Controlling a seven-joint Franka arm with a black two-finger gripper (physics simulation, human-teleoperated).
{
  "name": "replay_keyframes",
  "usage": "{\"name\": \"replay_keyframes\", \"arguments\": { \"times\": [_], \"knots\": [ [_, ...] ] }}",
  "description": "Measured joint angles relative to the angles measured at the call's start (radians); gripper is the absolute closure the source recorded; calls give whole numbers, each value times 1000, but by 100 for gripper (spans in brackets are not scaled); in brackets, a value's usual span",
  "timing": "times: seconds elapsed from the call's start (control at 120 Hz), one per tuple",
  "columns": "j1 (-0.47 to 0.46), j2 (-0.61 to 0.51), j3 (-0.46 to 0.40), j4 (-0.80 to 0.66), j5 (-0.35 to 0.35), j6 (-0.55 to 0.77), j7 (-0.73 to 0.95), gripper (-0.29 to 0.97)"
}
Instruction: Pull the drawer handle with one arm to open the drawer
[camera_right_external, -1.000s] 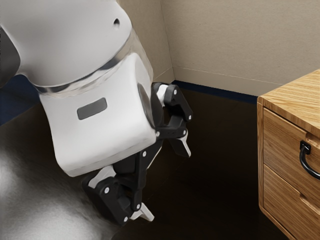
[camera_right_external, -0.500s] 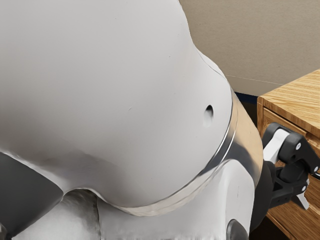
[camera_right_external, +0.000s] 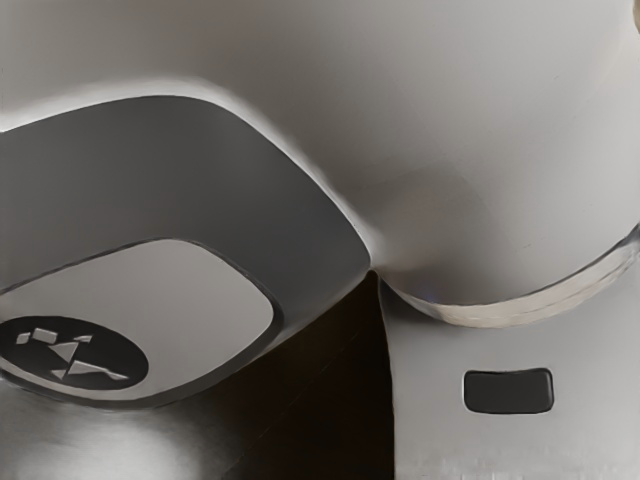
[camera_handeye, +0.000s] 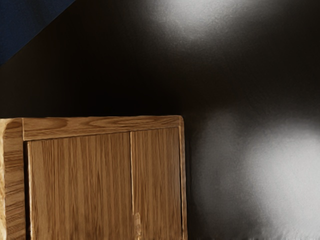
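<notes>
Whether the pincer is open or closed cannot be told: the arm's glossy white-and-grey casing (camera_right_external: 450, 150) stands close before the side camera. Under the hand sits the light oak wooden cabinet (camera_handeye: 100, 180) on the dark glossy floor (camera_handeye: 240, 75). Its panels lie flush, so the drawer seems unopened. The hand probably faces it to line up on the handle.

This looks like a plain indoor room, more like a home than a workshop. A wooden cabinet (camera_handeye: 100, 175) with oak grain and framed panels stands on a dark, glossy floor (camera_handeye: 240, 75) that reflects soft patches of light. A dark blue strip (camera_handeye: 22, 20) edges the floor beyond the cabinet.
</notes>
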Motion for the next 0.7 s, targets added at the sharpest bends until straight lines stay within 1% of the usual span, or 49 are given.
{"name": "replay_keyframes", "arguments": {
  "times": [0.15, 0.242, 0.7],
  "knots": [
    [-6, 6, -1, 0, 3, 22, 11, 0],
    [-19, 33, -1, -1, 4, 45, 16, 0],
    [-10, 122, 7, 26, 9, 142, 34, 0]
  ]
}}
